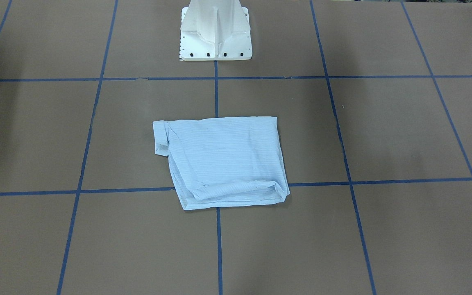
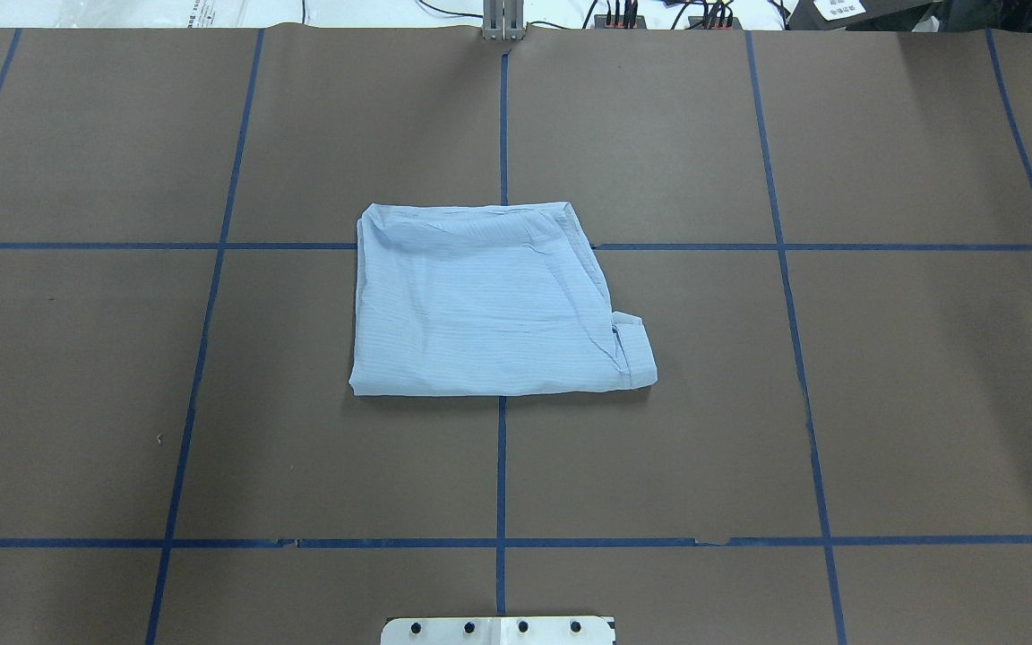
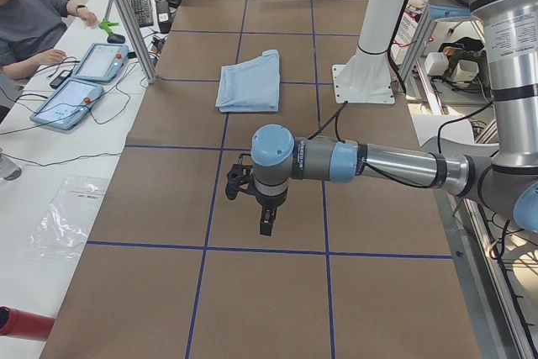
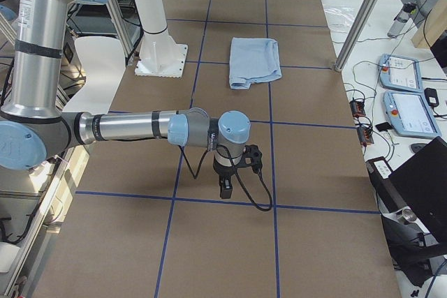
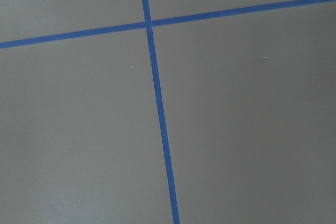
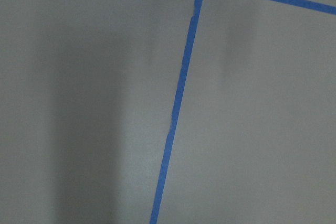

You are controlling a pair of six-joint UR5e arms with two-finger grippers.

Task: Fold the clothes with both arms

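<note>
Brown paper-covered table [image 5: 236,129] crossed by blue tape lines [image 5: 160,119] fills both of my wrist views, with nothing else in them. My silver-grey left arm [image 3: 395,166] comes in from the right edge of the exterior left view. Its black left gripper [image 3: 266,229] points down over the table in the lower middle of the frame. My right arm [image 4: 133,127] comes in from the left edge of the exterior right view, and its black right gripper [image 4: 225,188] also points down at lower centre. Only these side views show the two pincers, so I cannot tell whether their fingers are parted or closed. Neither touches anything.

A white tag [image 2: 841,7] at the overhead view's top right carries print too small to read.

The thin light-blue shirt with faint stripes [image 2: 489,305] lies folded into a rough rectangle at the frame's centre, across a crossing of tape lines and well apart from both grippers. A narrow folded band [image 2: 632,351] sticks out at its lower right corner, and its top edge is slightly rumpled.

The white pedestal base [image 1: 215,32] stands at top centre of the front-facing view, above the shirt.
</note>
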